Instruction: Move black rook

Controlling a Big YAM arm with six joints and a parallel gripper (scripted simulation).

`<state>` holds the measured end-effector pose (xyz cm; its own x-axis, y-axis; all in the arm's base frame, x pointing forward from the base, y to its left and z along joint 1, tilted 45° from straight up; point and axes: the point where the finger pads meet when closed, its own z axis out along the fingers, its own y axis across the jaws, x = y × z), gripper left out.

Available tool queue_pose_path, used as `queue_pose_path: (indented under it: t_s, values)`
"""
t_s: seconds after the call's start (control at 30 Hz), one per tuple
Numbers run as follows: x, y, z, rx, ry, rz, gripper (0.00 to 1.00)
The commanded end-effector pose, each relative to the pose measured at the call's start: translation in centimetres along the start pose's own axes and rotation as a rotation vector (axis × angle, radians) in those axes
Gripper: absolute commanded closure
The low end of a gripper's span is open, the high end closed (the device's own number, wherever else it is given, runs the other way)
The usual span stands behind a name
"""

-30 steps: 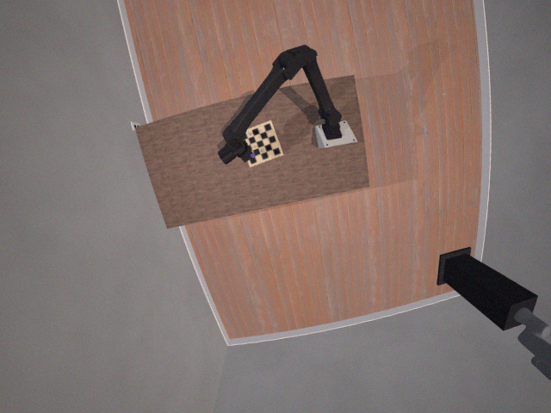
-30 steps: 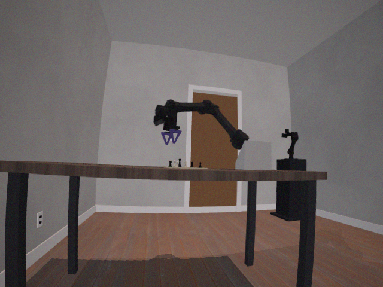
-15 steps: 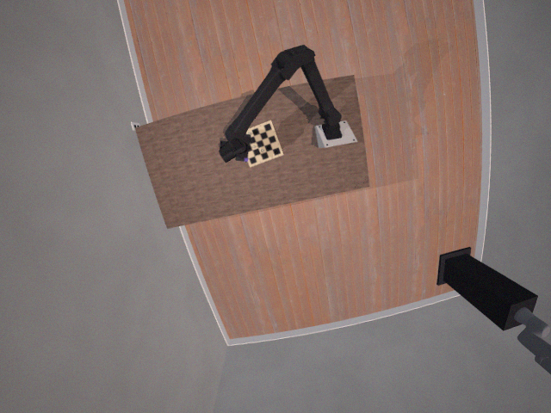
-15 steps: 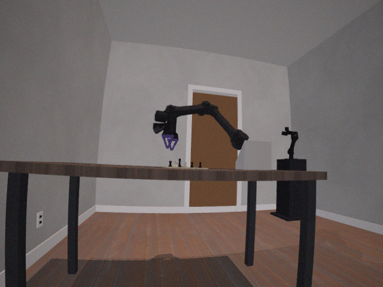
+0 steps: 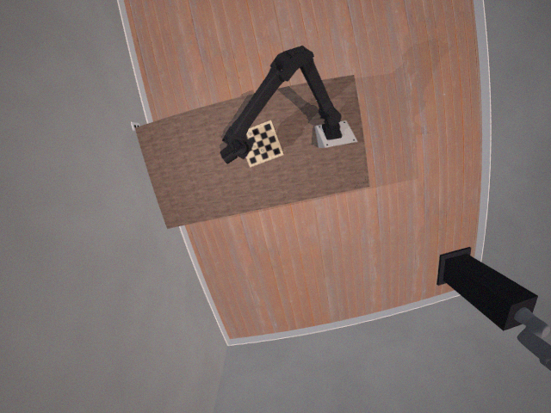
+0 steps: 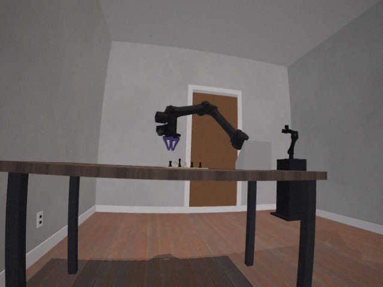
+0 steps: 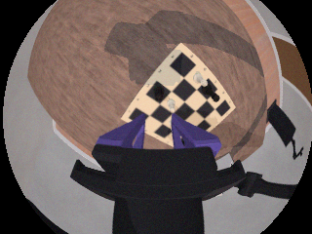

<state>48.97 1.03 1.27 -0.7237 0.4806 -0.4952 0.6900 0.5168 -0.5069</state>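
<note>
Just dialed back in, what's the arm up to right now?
A single black arm reaches out from its base and holds its purple gripper well above the small chessboard on the wooden table. The fingers stand partly closed with nothing between them. A handful of black and white chess pieces stand upright on the board, untouched. From these views the pieces are too small to tell which is the black rook, so the move to E4 has not started.
</note>
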Motion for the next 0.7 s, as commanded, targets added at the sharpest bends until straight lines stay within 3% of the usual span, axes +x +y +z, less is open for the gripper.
queue_pose_path:
  t_s: [0.0,0.67]
  values:
    - [-0.63,0.40,-1.33,-0.015,-0.016,0.054,0.65]
    - [-0.81,0.48,-1.47,-0.023,-0.020,0.059,0.65]
